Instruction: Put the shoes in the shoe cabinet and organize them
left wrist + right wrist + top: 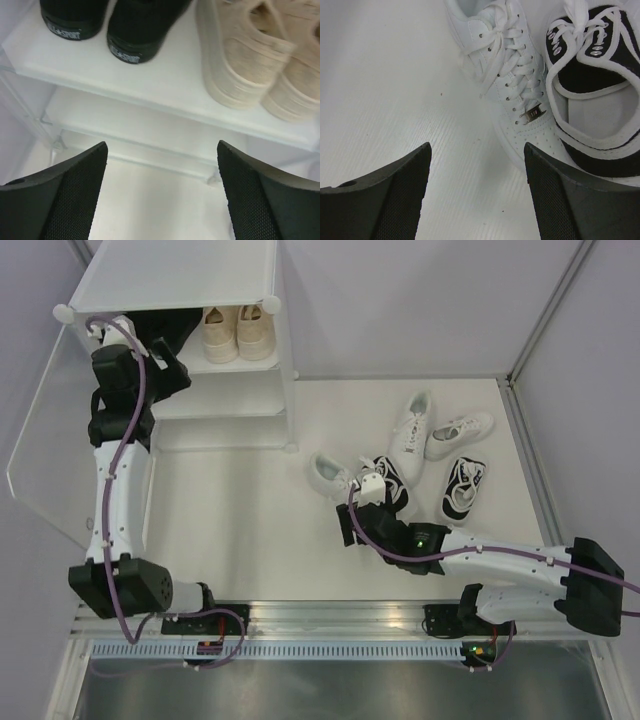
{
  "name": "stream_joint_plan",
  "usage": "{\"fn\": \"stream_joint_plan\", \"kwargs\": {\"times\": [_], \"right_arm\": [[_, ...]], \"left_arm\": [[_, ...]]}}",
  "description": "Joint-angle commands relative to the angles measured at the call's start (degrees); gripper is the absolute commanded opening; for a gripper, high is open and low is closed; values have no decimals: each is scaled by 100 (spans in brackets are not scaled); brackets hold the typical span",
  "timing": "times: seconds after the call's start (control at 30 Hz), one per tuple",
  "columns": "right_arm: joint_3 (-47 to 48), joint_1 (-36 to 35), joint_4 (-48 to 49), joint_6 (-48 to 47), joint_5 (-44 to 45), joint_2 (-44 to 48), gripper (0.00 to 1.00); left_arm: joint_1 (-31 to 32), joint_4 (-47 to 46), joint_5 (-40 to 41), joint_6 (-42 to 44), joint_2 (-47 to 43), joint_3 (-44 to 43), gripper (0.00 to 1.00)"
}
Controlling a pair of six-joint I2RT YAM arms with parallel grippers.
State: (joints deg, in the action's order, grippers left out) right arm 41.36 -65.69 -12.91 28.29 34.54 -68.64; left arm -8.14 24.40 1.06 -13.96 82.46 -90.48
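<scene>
Facing the shoe cabinet, left gripper gapes.

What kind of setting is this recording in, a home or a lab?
Probably a lab test cell, not a home: plain white walls, two arms bolted to a rail, a cabinet and sneakers staged on a white table.

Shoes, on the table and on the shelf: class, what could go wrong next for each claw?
1. The white shoe lies right beside the black-and-white shoe; the open right claw might snag loose laces or drag both.
2. The black shoes sit with heels near the shelf edge, before the open left claw; a nudge could knock one off.
</scene>
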Motion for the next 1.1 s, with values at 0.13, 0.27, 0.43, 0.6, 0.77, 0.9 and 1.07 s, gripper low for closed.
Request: {"fn": "stream_joint_plan", "kwargs": {"times": [0.13,0.27,0.43,0.6,0.77,0.9,1.07], "right_arm": [[697,-5,-852,352,684,421,80],[908,117,-1441,588,1035,615,81],[1014,915,-2197,950,906,1018,84],[1023,1909,-2488,845,326,1257,84],[1295,2876,-2831,634,-201,976,85],[1663,3290,-2770,335,-896,660,85],[2138,3282,-2858,1,-1494,89,84]], "left_arm": [[295,644,-1573,-582,-1924,1215,97],[813,1127,-1925,-328,-2567,1892,98],[1894,1225,-2075,-73,-3367,3069,99],[2291,1164,-2048,-107,-3692,4123,100],[2291,900,-1751,-353,-3842,4609,100],[2291,672,-1196,-292,-3684,4925,100],[2291,513,-1283,-257,-3648,5022,100]]}}
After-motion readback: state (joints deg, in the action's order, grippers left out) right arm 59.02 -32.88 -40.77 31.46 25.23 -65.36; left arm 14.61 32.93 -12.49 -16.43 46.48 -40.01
